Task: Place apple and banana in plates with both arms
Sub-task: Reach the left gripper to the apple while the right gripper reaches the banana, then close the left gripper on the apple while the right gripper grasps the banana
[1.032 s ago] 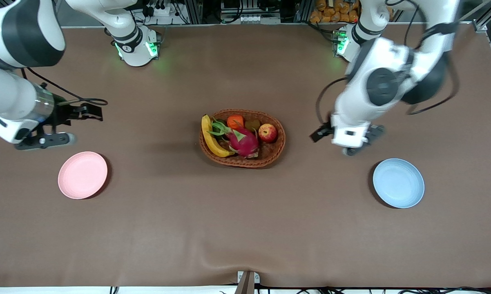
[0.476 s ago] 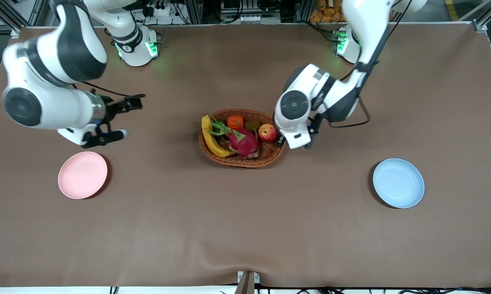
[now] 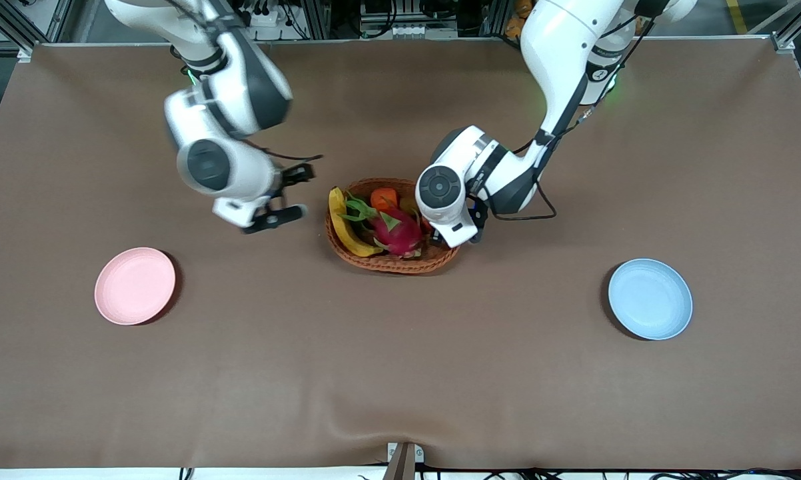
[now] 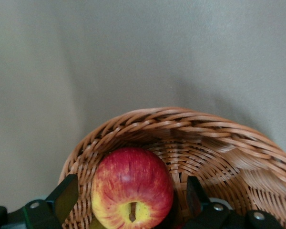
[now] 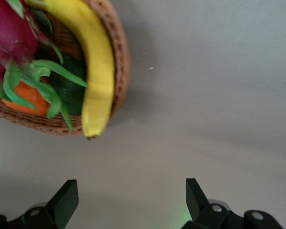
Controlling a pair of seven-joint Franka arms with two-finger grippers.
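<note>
The red apple [image 4: 132, 193] lies in the wicker basket [image 4: 205, 129]. My left gripper [image 4: 130, 191] is open, with one finger on each side of the apple, not touching it. In the front view my left hand [image 3: 457, 227] covers the apple. The yellow banana [image 3: 344, 227] lies along the basket's rim at the right arm's end and also shows in the right wrist view [image 5: 97, 71]. My right gripper [image 5: 128, 193] is open and empty over bare table beside that end [image 3: 282, 200]. The pink plate [image 3: 134, 286] and the blue plate [image 3: 650, 299] hold nothing.
The basket [image 3: 387, 263] stands mid-table and also holds a magenta dragon fruit [image 3: 397, 230] and an orange fruit [image 3: 384, 198]. The pink plate lies toward the right arm's end and the blue plate toward the left arm's end, both nearer to the front camera than the basket.
Both arms have swung in from above the plates toward the basket. The left gripper has come over the apple. The right gripper has come beside the banana end.
</note>
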